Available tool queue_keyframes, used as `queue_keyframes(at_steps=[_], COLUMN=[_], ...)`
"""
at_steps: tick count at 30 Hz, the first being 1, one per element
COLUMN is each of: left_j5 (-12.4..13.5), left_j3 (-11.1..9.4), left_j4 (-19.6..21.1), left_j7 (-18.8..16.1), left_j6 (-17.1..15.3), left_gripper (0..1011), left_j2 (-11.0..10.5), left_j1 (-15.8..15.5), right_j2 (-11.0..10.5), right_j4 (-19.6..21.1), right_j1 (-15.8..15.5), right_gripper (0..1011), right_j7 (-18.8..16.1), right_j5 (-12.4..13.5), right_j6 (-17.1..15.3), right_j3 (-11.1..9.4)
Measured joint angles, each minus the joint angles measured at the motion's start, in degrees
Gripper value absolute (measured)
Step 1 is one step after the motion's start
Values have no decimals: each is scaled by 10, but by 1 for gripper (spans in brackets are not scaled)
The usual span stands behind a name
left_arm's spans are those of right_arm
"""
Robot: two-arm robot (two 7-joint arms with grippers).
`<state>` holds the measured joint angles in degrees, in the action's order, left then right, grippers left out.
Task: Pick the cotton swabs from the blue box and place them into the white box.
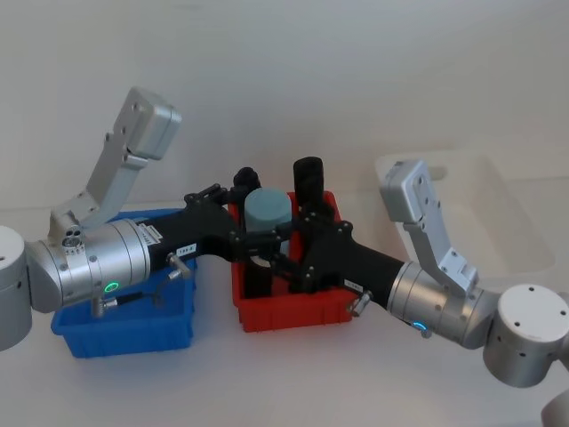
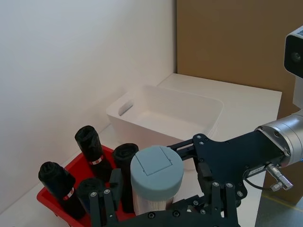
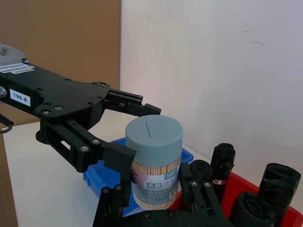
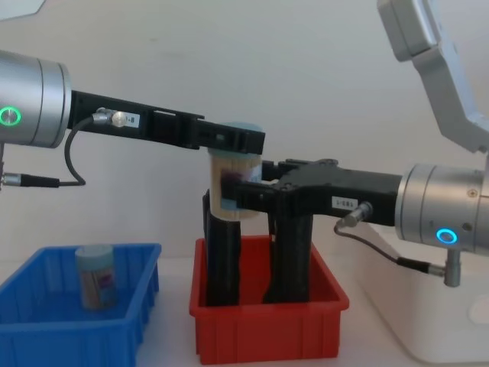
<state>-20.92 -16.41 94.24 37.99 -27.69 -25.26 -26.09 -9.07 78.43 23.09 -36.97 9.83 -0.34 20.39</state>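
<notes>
on the bench point(image 1: 293, 382), at the robot's left, the blue box point(image 4: 76, 332) holds one jar of cotton swabs point(image 4: 95, 277) standing upright. just beside it, above the red bin point(image 4: 267, 332) with its tall black rolls point(image 4: 221, 264), a second jar point(image 4: 231, 164) is held upright in the air, with the left pincer point(image 4: 243, 141) open around it at the lid and the right pincer point(image 4: 246, 197) clenched on its lower body. farther back at the right stands the white box point(image 1: 498, 209), well apart from this jar.
</notes>
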Motion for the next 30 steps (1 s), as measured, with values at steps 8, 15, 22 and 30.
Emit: queue_keyframes(at_steps=[8, 15, 22, 30], left_j5=[0, 0, 0, 0], left_j3=[0, 0, 0, 0], left_j4=[0, 0, 0, 0], left_j7=[0, 0, 0, 0], left_j6=[0, 0, 0, 0], left_gripper=[1004, 1004, 1004, 1004], left_j2=[0, 0, 0, 0], left_j1=[0, 0, 0, 0], right_j2=[-14, -31, -51, -68], right_j4=[14, 29, 44, 54], right_j1=[-11, -25, -40, -52], right_gripper=[611, 610, 610, 610], right_j7=[27, 62, 109, 158], right_j5=[3, 6, 10, 13], right_j6=[-2, -3, -3, -6], right_j3=[-9, -22, -38, -54])
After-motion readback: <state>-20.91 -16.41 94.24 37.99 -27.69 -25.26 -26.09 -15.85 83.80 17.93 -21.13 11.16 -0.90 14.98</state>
